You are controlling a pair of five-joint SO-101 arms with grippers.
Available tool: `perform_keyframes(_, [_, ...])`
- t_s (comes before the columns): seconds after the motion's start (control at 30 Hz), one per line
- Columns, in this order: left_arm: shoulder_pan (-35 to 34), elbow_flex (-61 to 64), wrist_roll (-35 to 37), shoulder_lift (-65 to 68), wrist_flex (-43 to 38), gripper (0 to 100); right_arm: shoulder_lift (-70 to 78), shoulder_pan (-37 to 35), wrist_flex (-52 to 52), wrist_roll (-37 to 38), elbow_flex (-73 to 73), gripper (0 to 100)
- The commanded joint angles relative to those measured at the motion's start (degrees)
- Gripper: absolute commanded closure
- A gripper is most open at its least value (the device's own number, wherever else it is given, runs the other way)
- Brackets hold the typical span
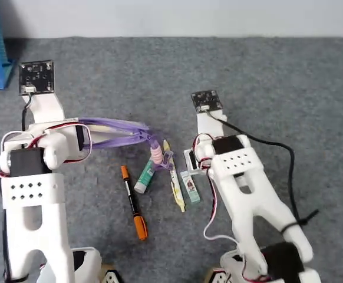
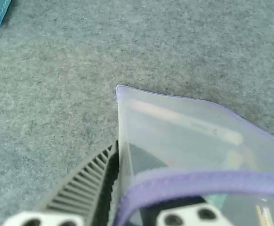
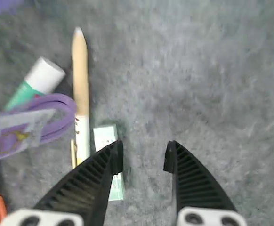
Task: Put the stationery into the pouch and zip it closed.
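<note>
Clear pouch point(image 1: 114, 132), purple trim; orange-black marker point(image 1: 132, 201); grey carpet point(image 1: 277, 71).

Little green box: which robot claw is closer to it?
Right. The right gripper hangs open over the little green box. The left gripper is farther off, shut on the pouch.

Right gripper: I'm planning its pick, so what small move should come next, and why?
Probably shift the right gripper sideways over the pale green eraser, then lower. Its jaws are open, but the gap lies over bare carpet, one finger overlapping the eraser's edge. The left gripper holds the pouch.
</note>
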Motion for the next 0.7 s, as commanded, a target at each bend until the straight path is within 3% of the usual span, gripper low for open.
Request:
perform_keyframes(0.0, [-0.4, -3.8, 0.5, -0.2, -0.8, 99, 2.2, -1.6, 0.2, -0.3, -3.4, 84.5])
perform_keyframes(0.2, [-0.4, -3.6, 0.5, -0.2, 0.1, 99, 5.8, -6.5, -2.5, -0.4, -3.3, 84.7])
perform_keyframes(0.57, [-0.4, -3.5, 0.4, -0.2, 0.4, 99, 18.3, -6.4, -10.7, -0.1, -3.4, 84.9])
perform_keyframes(0.67, [-0.4, -3.5, 0.4, -0.2, 0.4, 99, 19.6, -6.5, -10.6, 1.6, -3.4, 91.4])
